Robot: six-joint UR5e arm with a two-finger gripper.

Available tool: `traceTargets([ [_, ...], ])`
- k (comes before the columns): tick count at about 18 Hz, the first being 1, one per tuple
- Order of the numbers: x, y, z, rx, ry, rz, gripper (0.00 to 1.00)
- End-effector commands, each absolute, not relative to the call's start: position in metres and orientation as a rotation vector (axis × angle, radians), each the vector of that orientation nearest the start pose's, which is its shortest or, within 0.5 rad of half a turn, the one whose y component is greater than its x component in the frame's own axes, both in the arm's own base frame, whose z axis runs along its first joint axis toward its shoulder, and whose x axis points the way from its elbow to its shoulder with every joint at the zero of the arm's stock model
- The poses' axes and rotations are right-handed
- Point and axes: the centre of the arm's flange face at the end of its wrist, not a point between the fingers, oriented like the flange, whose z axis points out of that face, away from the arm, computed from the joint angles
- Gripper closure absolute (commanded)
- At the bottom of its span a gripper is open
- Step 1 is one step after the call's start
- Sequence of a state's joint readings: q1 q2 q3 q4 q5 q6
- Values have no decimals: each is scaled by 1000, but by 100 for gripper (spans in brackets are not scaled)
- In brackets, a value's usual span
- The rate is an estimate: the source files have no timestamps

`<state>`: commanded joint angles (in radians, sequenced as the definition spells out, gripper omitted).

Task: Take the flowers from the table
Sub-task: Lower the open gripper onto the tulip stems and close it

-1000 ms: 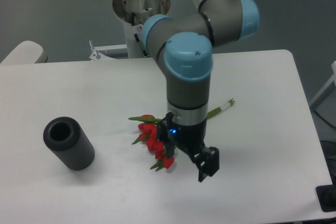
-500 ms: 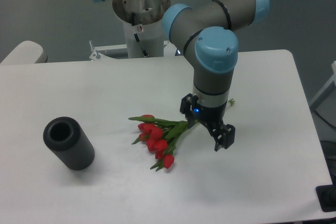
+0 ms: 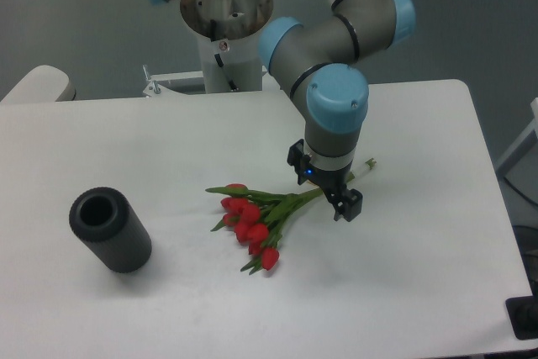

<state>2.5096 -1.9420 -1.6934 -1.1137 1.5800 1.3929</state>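
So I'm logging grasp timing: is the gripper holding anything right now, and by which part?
Nothing is visibly held: the gripper is over the stems of the flowers, which lie on the table.

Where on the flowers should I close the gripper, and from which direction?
Grip the flowers on the bundled green stems, between the red buds and the pale stem end, coming straight down from above. They lie flat on the table, so there is no way in from the side, and the stems are narrow and firmer than the buds. The gripper already hangs over that stretch.
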Motion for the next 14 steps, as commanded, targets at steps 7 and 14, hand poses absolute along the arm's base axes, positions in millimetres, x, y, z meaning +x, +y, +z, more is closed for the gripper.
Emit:
traceTargets([
  [7, -377, 442, 221, -3075, 698, -18, 0],
  [14, -367, 444, 196, -3069, 669, -3, 0],
])
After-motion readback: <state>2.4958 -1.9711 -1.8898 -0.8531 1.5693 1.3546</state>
